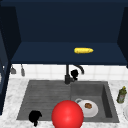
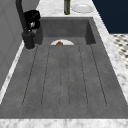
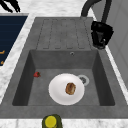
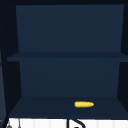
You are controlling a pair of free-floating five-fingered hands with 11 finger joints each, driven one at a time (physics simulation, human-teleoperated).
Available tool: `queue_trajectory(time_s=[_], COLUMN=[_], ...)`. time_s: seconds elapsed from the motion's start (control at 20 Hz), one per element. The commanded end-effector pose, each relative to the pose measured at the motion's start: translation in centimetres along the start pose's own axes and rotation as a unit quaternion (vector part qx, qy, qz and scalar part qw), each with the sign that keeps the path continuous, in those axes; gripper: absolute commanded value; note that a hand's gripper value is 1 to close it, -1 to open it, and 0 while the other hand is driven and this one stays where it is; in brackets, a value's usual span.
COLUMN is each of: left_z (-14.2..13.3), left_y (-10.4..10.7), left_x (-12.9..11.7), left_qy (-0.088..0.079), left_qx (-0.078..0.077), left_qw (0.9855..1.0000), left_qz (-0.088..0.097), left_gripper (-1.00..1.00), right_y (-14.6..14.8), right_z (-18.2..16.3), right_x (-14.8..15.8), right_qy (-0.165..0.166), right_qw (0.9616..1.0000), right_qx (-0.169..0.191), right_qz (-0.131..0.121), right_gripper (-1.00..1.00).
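A white marble-patterned counter [image 1: 10,100] surrounds a dark grey sink [image 1: 45,95], which has a ribbed draining board on its left half and a deep basin on its right; behind it runs a white tiled wall, and above it hangs an open navy wall cabinet [image 4: 67,32] with two shelves. One black faucet [image 1: 67,75] rises from the back rim between board and basin. The right hand [image 1: 74,73] sits at the faucet, just beside its column near the base; in the right side view [image 3: 101,35] it appears pressed against the faucet body, but whether its fingers are curled round it or merely resting there cannot be told. The left hand [image 1: 35,117] hangs at the sink's front left corner, over the counter edge, fingers drooping loosely and holding nothing. One white plate [image 3: 65,88] lies on the basin floor, carrying one brown piece of food [image 3: 70,88], beside the drain. One small red object [image 3: 37,74] lies at the basin's front wall. One large red ball [image 1: 67,115] shows at the front edge of the sink. One green bottle [image 1: 121,95] stands on the counter right of the basin. One yellow corn cob [image 4: 84,104] lies on the cabinet's lower shelf.
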Motion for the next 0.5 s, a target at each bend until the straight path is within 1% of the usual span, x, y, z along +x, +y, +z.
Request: queue_trajectory(time_s=[0.0, 0.2, 0.45], left_z=[0.0, 0.0, 0.0], left_y=[0.0, 0.0, 0.0], left_x=[0.0, 0.0, 0.0], left_qy=[0.0, 0.0, 0.0], left_qx=[0.0, 0.0, 0.0], left_qw=[1.0, 1.0, 1.0], left_qz=[0.0, 0.0, 0.0], left_gripper=[0.0, 0.0, 0.0], right_y=[-2.0, -2.1, -2.1], right_z=[0.1, 0.1, 0.0], right_x=[1.9, 2.8, 4.0], right_qy=[-0.007, 0.028, 0.062], right_qw=[0.9989, 0.9973, 0.9938], right_qx=[0.036, 0.045, 0.053], right_qz=[0.029, 0.051, 0.076], right_gripper=[1.0, 1.0, 1.0])
